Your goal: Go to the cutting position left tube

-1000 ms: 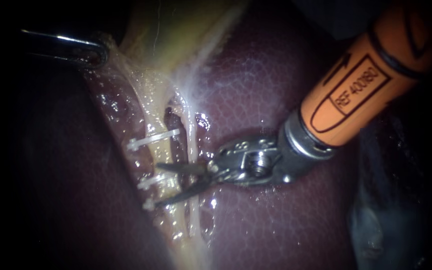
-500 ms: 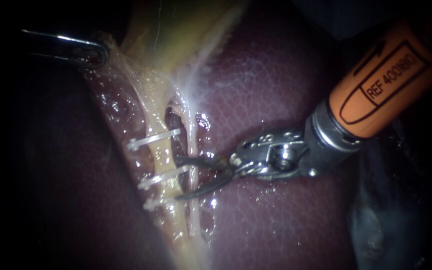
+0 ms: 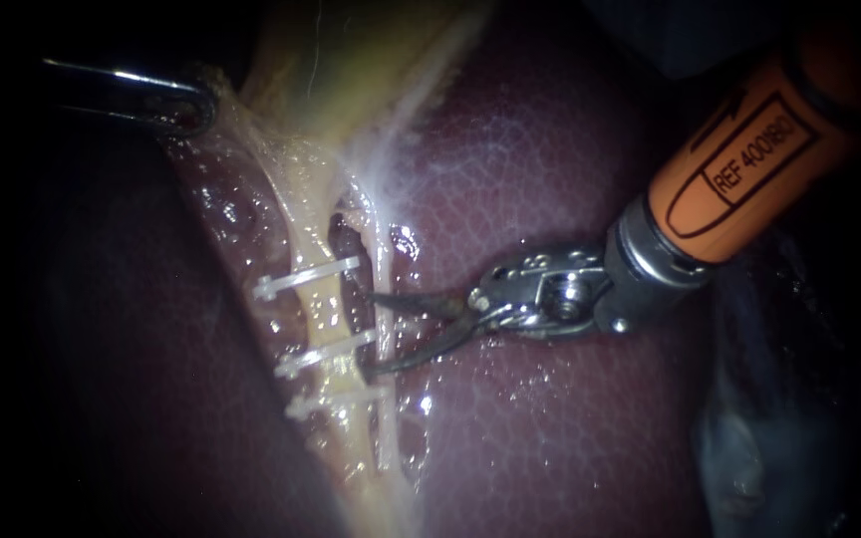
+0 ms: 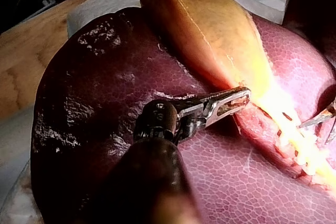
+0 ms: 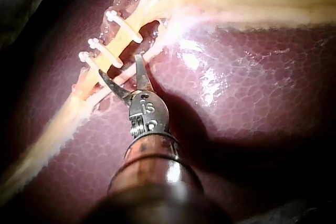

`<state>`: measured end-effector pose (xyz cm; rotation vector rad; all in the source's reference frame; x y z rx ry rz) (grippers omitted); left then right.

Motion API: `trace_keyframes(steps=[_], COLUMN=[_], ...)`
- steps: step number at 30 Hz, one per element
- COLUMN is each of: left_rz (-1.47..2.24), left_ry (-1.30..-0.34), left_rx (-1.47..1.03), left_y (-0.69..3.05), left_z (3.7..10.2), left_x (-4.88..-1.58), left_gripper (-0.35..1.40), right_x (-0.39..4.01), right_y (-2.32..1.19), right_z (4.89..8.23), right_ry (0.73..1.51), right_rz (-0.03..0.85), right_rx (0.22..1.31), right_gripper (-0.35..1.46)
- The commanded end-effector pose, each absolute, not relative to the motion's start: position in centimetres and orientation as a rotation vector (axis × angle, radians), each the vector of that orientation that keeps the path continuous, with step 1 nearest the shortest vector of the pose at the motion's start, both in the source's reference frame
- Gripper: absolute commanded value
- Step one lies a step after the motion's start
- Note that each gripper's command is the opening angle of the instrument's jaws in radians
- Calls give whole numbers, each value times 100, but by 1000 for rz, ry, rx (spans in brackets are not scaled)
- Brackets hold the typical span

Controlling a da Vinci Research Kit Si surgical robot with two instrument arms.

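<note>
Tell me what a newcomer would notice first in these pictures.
The orange-shafted right instrument comes in from the upper right, its dark curved jaws open astride a thin pale tube. Just beside it, three white clips cross the yellowish left tube on the dark red liver.

The right instrument's tool (image 3: 373, 333), a pair of thin, dark, curved blades, springs from a silvery metal wrist (image 3: 535, 294) with a round pivot screw. Behind it sit a grey steel collar (image 3: 645, 264) and an orange sleeve (image 3: 749, 149) printed with a black-outlined label and arrow. The left instrument's tool (image 4: 244, 94) is a slotted, silvery pair of jaws on a dark rounded joint (image 4: 160, 119) and dark glossy shaft (image 4: 152, 182).
</note>
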<state>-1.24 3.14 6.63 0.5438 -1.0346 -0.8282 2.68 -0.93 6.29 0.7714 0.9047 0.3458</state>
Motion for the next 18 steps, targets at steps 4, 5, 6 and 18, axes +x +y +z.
trace_keyframes(steps=[4,5,6,18], left_rz=[-828,-827,-827,-832], left_ry=[-1035,-1035,-1035,-1034], left_rx=[543,543,543,546], left_y=[313,313,313,313], left_z=[664,664,664,666], left_x=[-124,-124,-124,-124], left_gripper=[-35,-35,-35,-35], right_x=[267,267,266,273], right_y=[-93,-92,-91,-84], right_z=[652,658,662,674], right_ry=[900,900,902,974], right_rz=[359,364,370,399], right_rx=[801,812,823,978], right_gripper=[132,132,132,130])
